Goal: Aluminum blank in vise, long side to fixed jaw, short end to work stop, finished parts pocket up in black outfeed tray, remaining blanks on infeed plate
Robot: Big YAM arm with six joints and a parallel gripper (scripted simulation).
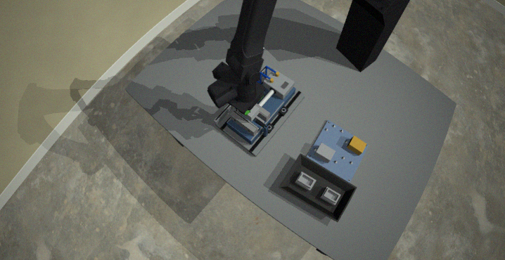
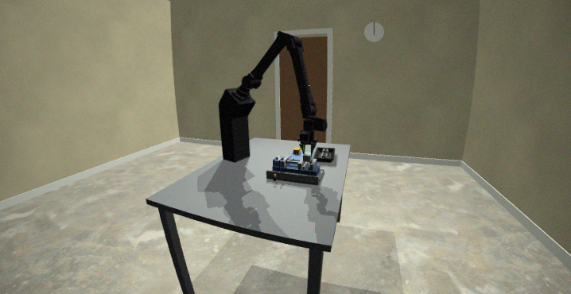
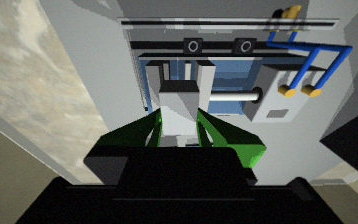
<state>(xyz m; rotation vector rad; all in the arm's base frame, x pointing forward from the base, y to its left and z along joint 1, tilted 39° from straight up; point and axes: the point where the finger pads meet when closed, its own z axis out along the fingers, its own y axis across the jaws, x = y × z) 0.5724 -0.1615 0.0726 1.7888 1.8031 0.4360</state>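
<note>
My gripper (image 2: 308,151) (image 3: 179,112) is shut on a plain gray block (image 3: 179,107) (image 2: 307,158), held upright-looking above the gap between the vise's fixed jaw (image 3: 153,85) (image 1: 248,127) and moving jaw (image 3: 206,82) (image 1: 261,113). Its lower edge and contact with the bars or work stop are hidden. The infeed plate (image 1: 331,135) bears a gray blank (image 1: 324,152) and a yellow brass blank (image 1: 356,145); whether either touches a pin is unclear. Two finished parts (image 1: 305,180) (image 1: 330,195) lie pocket up in the black outfeed tray (image 1: 328,172).
The hosed end block (image 1: 279,84) (image 3: 284,97) with blue hoses (image 3: 325,67) stands beyond the moving jaw. A white rod (image 3: 232,95) runs between them. The vise sits in a low dark-edged base. The black pedestal (image 1: 363,29) (image 2: 235,132) stands at the table's edge.
</note>
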